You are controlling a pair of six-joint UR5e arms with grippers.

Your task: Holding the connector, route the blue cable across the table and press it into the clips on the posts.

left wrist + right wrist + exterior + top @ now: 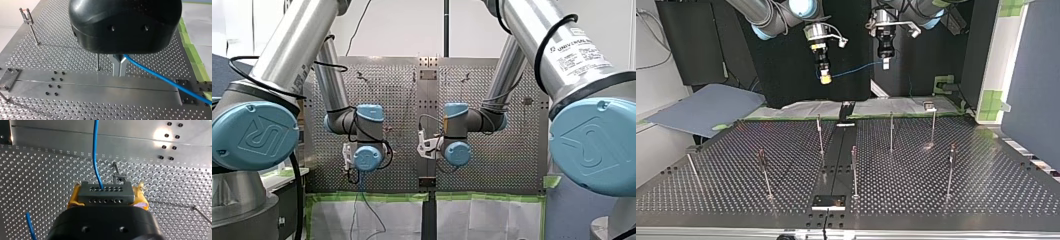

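The front camera sits high behind the arms (287, 45) at six o'clock, looking across the table (512, 150) toward twelve. The top camera faces back from twelve, high and farther off. Both wrist cameras hang close over the table — each shows the blue cable (155, 73), as does the top one.

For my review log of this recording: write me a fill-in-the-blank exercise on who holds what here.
My right gripper is shut on the connector with pads coloured ____.
The metal jaws of my left gripper are ____ on the blue cable.
In the top view the cable spans between both grippers, ____ the table.
It sits in ____ of the clips on the posts.
Missing words: yellow; shut; above; none.
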